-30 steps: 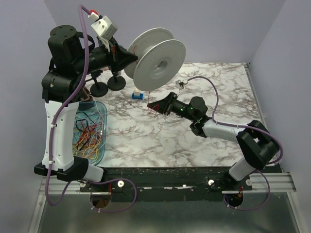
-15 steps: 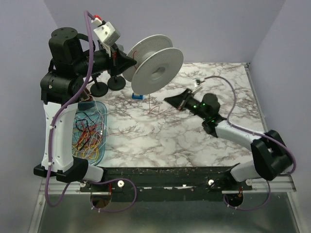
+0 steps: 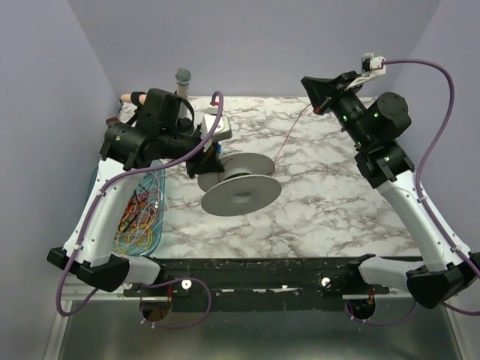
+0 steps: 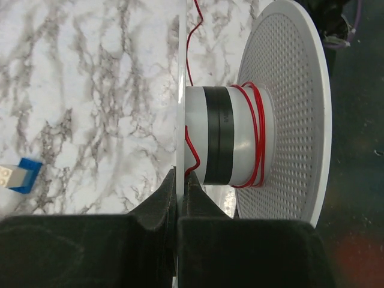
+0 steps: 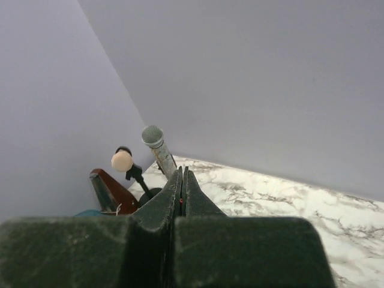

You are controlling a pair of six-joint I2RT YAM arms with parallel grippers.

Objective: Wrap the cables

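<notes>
Top view:
- Left gripper [image 3: 211,169] sits left of centre, well above the marble table [image 3: 337,202].
- It holds a pale grey spool [image 3: 240,191] by one flange. The spool's axis is tilted and the wide near flange faces the camera.
- Right gripper [image 3: 307,84] is raised in the upper right of the frame, near the back wall.
- A thin red cable [image 3: 291,136] runs in a straight, taut line from it down and left to the spool.

Left wrist view:
- The fingers [image 4: 162,204] are pressed together on the thin edge of the spool's far flange, at lower centre.
- The red cable [image 4: 259,138] makes a few turns around the white hub, next to a black band [image 4: 219,135].
- One strand crosses the hub toward the gripped flange. Another leaves toward the top of the frame.
- A small blue and white block [image 4: 18,177] lies on the table at the left edge.

Right wrist view:
- The jaws are closed tight, with a red speck of the cable [image 5: 180,201] pinched between them.
- A microphone [image 5: 153,137] stands beyond, left of centre, beside a peach ball on a black stand [image 5: 122,161].

Other cables:
- Loose cables [image 3: 135,217] in red, yellow, orange, white and black lie tangled in a clear tray [image 3: 162,210].
- The tray is at the lower left of the top view, under the left arm.
</notes>
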